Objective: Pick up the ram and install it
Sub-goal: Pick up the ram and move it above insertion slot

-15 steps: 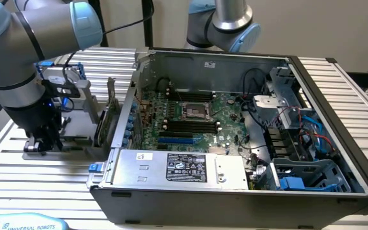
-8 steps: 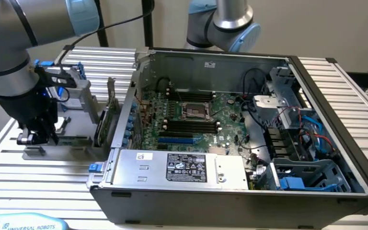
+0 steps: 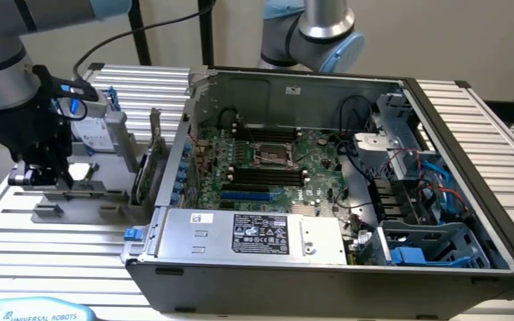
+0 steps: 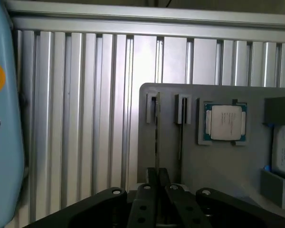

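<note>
Dark, edge-on ram point(image 4: 157, 137) upright above slot of grey holder point(image 4: 218, 161), on counter point(image 4: 85, 118) at exterior view's left of open case point(image 3: 328, 267). Near end pinched between fingers point(image 4: 151, 179). Risk: skewed lift knocks second stick point(image 4: 180, 137) just beside.

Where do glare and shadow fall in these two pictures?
Exterior view: the table slats glare white at the exterior view's right, while the case shows a dark outer wall. Wrist view: a bright streak runs down the slats beside the gray holder, and the gripper, shut on the ram, is nearly black.
</note>
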